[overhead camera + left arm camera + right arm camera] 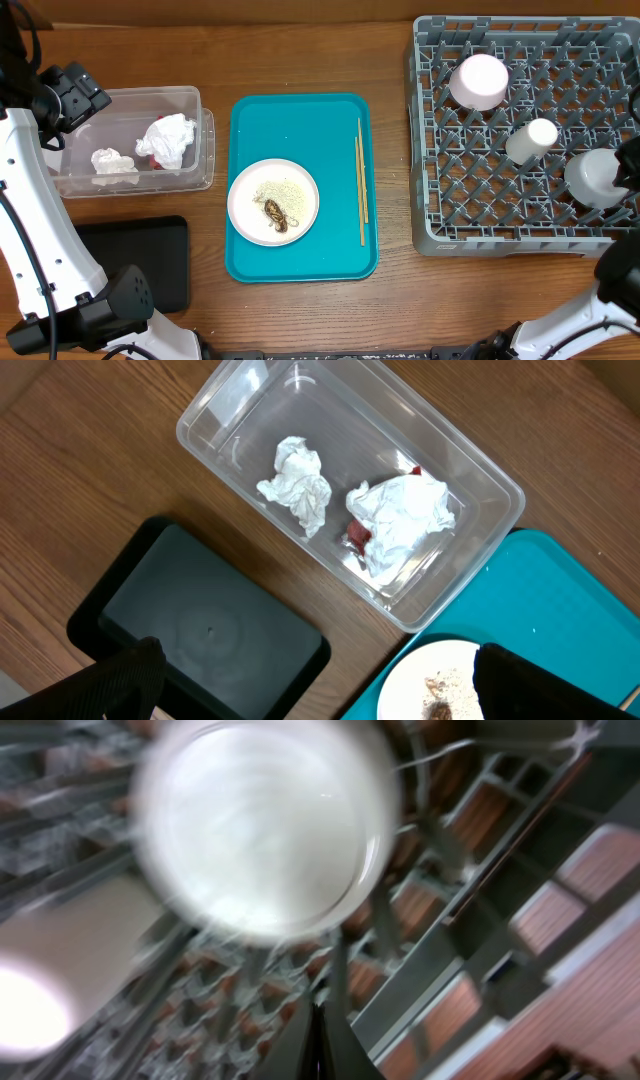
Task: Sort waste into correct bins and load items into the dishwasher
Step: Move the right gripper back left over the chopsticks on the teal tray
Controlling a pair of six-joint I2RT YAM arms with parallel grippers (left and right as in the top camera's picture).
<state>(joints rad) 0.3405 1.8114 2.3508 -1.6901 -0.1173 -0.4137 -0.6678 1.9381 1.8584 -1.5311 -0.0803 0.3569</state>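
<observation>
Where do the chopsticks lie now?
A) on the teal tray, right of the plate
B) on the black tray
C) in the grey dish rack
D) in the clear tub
A: overhead, the chopsticks lie on the teal tray, just right of the plate.

I take this for a robot lab bench: plain wooden desk [300, 45], grey dish rack [421, 140] at right, white arm [35, 215] lower left.

Plate [247, 205] and chopsticks [361, 180] are on the tray [300, 125]. Tissues [170, 138] sit in the tub [130, 95], pink bowl [478, 81] and cup [531, 140] in the rack [500, 215].
</observation>
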